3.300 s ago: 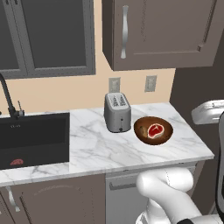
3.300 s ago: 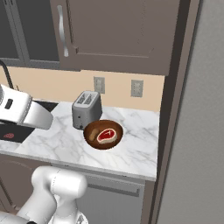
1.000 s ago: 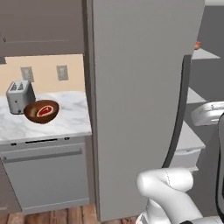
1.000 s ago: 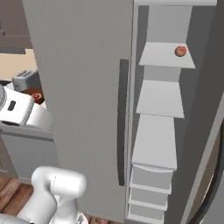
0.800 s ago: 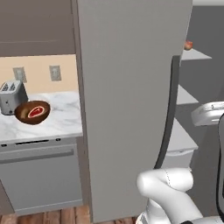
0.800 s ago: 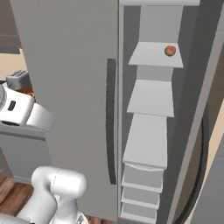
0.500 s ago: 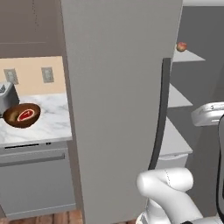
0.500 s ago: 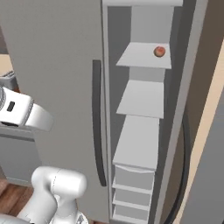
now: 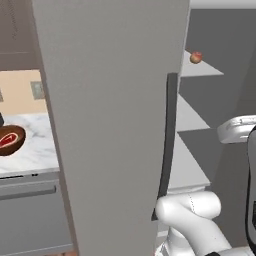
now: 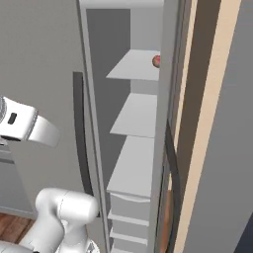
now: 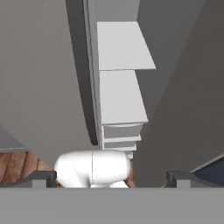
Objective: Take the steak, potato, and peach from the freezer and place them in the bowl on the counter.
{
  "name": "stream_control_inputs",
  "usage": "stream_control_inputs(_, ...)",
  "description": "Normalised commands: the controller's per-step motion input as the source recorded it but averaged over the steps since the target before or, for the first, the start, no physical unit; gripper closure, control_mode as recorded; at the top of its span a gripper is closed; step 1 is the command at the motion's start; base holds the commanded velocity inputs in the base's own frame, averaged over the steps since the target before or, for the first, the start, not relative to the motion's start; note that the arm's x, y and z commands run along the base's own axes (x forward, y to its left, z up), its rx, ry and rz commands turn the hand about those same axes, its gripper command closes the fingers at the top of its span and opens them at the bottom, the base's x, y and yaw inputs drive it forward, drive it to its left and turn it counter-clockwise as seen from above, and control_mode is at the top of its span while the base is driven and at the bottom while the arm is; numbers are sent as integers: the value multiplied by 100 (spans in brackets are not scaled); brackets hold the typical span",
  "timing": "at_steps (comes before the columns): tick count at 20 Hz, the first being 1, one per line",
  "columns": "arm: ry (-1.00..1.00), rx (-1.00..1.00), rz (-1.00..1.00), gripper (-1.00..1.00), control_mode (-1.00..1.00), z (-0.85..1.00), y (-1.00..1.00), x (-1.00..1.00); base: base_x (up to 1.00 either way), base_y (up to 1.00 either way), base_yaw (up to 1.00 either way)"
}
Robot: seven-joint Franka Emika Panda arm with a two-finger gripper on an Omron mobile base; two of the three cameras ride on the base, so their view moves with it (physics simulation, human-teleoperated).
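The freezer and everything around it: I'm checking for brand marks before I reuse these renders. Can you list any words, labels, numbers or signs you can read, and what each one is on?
None: no readable text in any view.
The freezer door is plain grey, its handle plain dark.
The shelves carry no labels.
The bowl and the steak in it show no lettering.
The counter shows grey veins alone.
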Motion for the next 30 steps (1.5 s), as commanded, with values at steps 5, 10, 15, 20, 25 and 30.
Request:
stream_control_inputs(5,0,0,0,-100,100,0,0,0,13,-60,0)
stream_control_inputs(10,0,0,0,-100,100,0,0,0,20,-34,0)
stream_control_inputs(15,0,0,0,-100,100,0,0,0,33,0,-5)
stream_control_inputs(20,0,0,0,-100,100,0,0,0,57,-14,-2)
stream_control_inputs(25,0,0,0,-100,100,0,0,0,63,-12,0)
stream_control_inputs(30,0,0,0,-100,100,0,0,0,60,-10,0)
